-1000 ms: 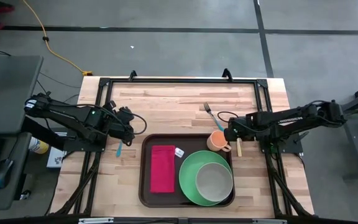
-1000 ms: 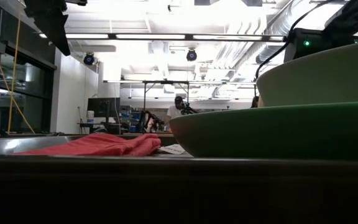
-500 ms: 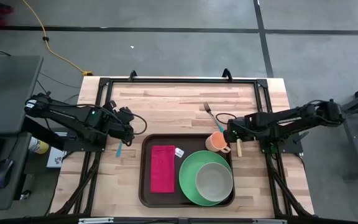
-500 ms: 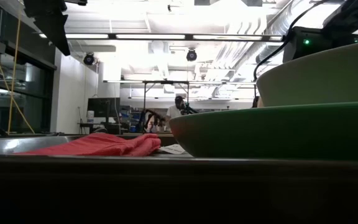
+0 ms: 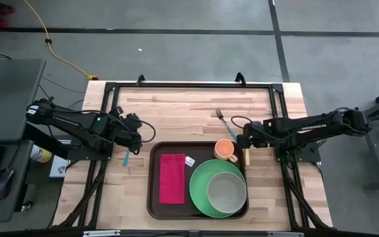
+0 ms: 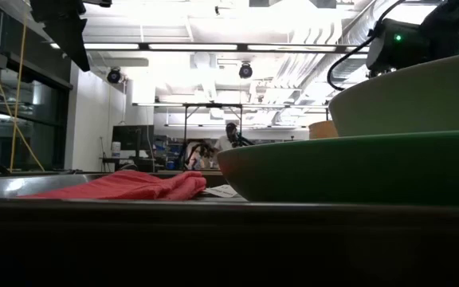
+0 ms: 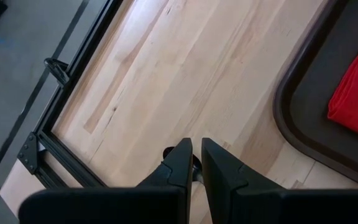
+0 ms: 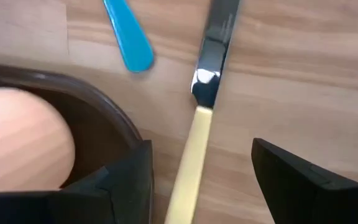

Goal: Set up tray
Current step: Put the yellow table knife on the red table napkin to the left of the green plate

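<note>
The dark brown tray [image 5: 155, 209] lies at the table's near middle. It holds a red napkin [image 5: 172, 178], a green plate [image 5: 199, 181] with a pale bowl [image 5: 227, 191] on it, and an orange cup [image 5: 225, 150] upright in its far right corner. My right gripper [image 5: 238, 141] stands open just right of the cup. In the right wrist view [image 8: 197, 180] its fingers stand either side of a cream-handled knife [image 8: 190, 158] on the table, above it. My left gripper [image 5: 134, 139], left of the tray, is nearly shut above a blue-handled utensil [image 5: 126, 158] on the table. My left gripper holds nothing between its two nearly shut fingers, which slant downward. Only a dark bit of the utensil shows between them in the wrist view. The blue handle [image 5: 126, 158] sticks out past the fingers toward the table's near edge.
A fork with a blue handle [image 5: 223, 120] lies on the bare wood beyond the cup, its handle end [image 8: 129, 38] near the knife's blade [image 8: 217, 43]. A black frame [image 5: 189, 85] edges the table. Open wood lies far of the tray.
My right gripper has risen from beside the orange cup, staying open. The cup now shows whole, standing in the tray's far right corner.
</note>
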